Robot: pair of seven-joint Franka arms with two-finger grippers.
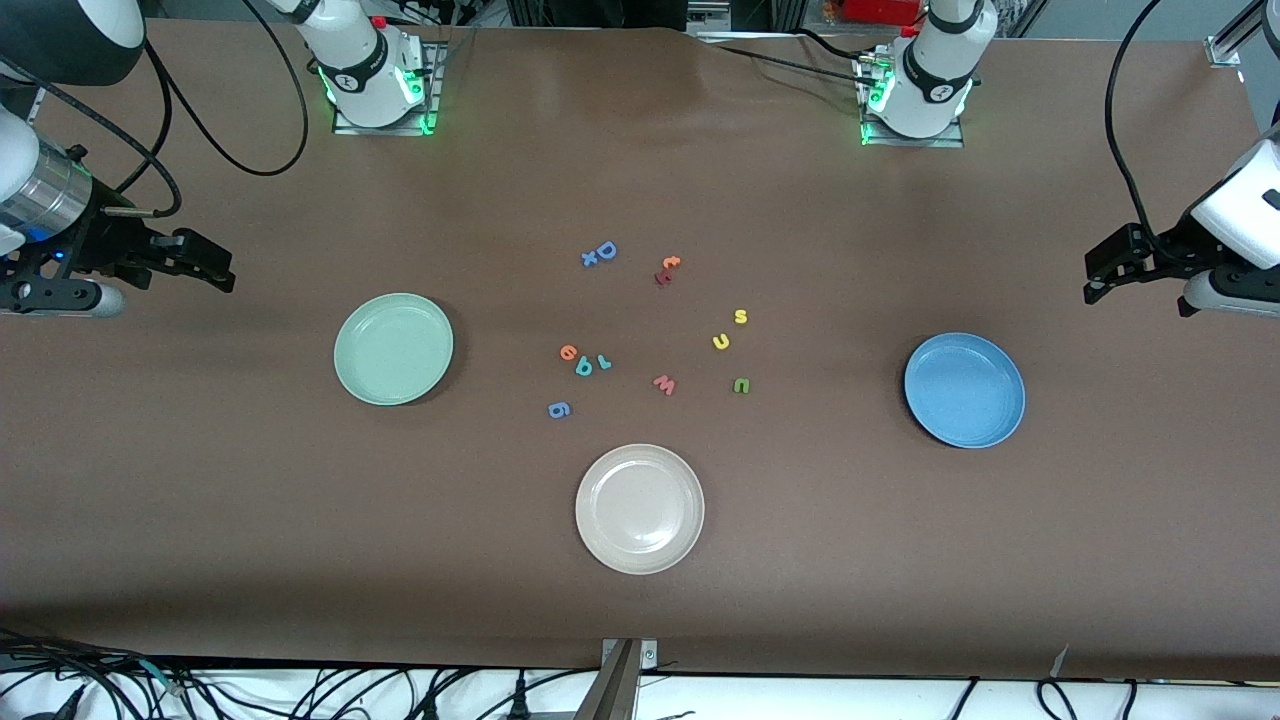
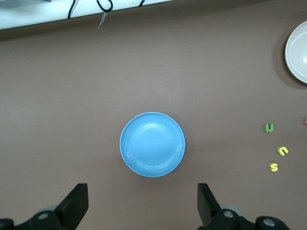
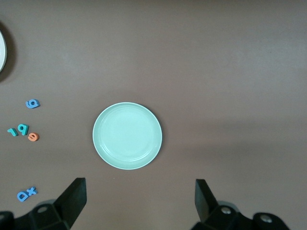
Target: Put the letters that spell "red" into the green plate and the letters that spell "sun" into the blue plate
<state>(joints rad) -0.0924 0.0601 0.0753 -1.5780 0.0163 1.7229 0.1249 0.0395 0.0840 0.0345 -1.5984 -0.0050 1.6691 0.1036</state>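
My left gripper (image 2: 141, 206) and right gripper (image 3: 139, 203) wait spread wide and empty above the one blue plate (image 1: 964, 390) and one green plate (image 1: 393, 348), while six task letters lie flat between them, in no common direction.

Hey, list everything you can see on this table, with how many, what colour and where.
green plate: one, pale mint, toward the right arm's end.
blue plate: one, mid-blue, toward the left arm's end.
beige plate: one, off-white, nearest the front camera.
red letters: three, orange e, teal d and r, mid-table.
sun letters: three, yellow s and u, dark green n.
other letters: six, blue D, x, g, orange t, dark red piece beside it, pink w.
table: one, brown.
left gripper: open, over the table's left-arm end, waiting.
right gripper: open, over the right-arm end, waiting.
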